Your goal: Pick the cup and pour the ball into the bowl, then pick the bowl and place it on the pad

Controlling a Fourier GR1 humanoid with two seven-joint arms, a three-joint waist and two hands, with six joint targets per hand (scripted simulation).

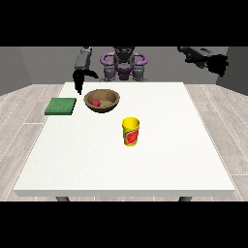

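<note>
On the white counter (121, 164), toward its far left, sits a brown wooden bowl (102, 101) with a small red ball (96, 102) resting inside, left of the bowl's middle. Just left of the bowl, apart from it, a flat green pad (61, 106) lies near the counter's left edge. Nearer the camera and right of the bowl, a yellow cup (130, 131) with a red label stands upright, alone, well apart from bowl and pad. Hand at the view's left (78, 81) hangs above the counter's far left edge, between pad and bowl, fingers pointing down and fairly straight, holding nothing. Hand at the view's right (217, 64) raised high, off past the counter's far right corner, holding nothing; cannot tell how its fingers lie. Nothing stands between bowl and pad. Robot torso (124, 65) behind the far edge.
</note>
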